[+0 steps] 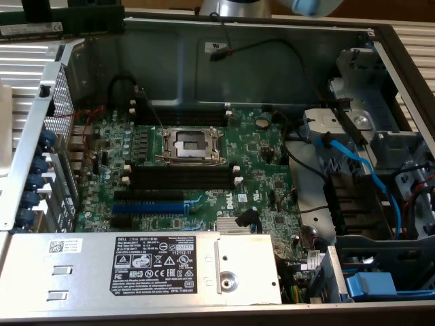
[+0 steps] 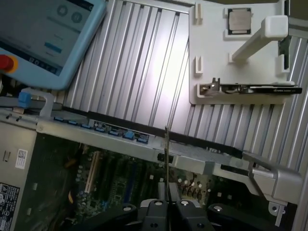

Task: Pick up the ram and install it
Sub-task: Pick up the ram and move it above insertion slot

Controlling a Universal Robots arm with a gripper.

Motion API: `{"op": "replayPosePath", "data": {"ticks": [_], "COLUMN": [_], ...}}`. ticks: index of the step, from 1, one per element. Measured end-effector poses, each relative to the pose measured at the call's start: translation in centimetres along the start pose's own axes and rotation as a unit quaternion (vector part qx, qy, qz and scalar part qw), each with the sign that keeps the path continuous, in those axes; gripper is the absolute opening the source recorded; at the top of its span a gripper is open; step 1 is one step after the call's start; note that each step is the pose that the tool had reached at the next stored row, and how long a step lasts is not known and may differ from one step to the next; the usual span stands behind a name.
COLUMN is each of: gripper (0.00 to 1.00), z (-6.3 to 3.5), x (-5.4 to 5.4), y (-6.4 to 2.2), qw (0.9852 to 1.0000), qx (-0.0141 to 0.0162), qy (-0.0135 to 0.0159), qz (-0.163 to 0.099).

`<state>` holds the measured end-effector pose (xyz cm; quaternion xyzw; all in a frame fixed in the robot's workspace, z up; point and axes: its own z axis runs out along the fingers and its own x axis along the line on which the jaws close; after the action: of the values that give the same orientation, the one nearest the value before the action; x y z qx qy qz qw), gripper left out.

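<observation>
You see the long thin dark-green ram stick (image 2: 166, 154) edge-on, so its chips and label are hidden. Its lower end is tucked inside the black metal gripper (image 2: 168, 206), which the picture's edge cuts off. The light-blue screen tablet (image 2: 45, 38) is cut off too, its words too blurry to read. The black sticker (image 1: 163, 268) on the silver box (image 1: 41, 272) has print too small to read.

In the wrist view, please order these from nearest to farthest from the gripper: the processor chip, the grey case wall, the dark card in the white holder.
1. The grey case wall, right ahead of the gripper.
2. The dark card, on the white holder's nearer edge.
3. The processor chip, at the holder's far end.
</observation>
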<state>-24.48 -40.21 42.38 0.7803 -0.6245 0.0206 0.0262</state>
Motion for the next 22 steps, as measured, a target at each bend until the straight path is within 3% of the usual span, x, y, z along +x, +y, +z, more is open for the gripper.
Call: {"op": "replayPosePath", "data": {"ticks": [1,2,4,10,18,22], "gripper": [0.12,0.12,0.12,0.12,0.12,0.12], "z": [0.0,0.0,0.0,0.0,0.02,0.02], "x": [0.2,0.3,0.6,1.8,1.9,1.9], "y": [-0.87,-1.33,-2.33,-7.51,-8.63,-9.23], "qw": [1.0,1.0,1.0,1.0,0.9992,0.999], "qx": [-0.0002,-0.0026,-0.0037,-0.0037,-0.0061,-0.0065], "qy": [-0.0001,-0.0006,-0.0008,-0.0008,-0.0015,-0.0016], "qz": [0.0,0.0,0.0,0.0,0.039,0.044]}}
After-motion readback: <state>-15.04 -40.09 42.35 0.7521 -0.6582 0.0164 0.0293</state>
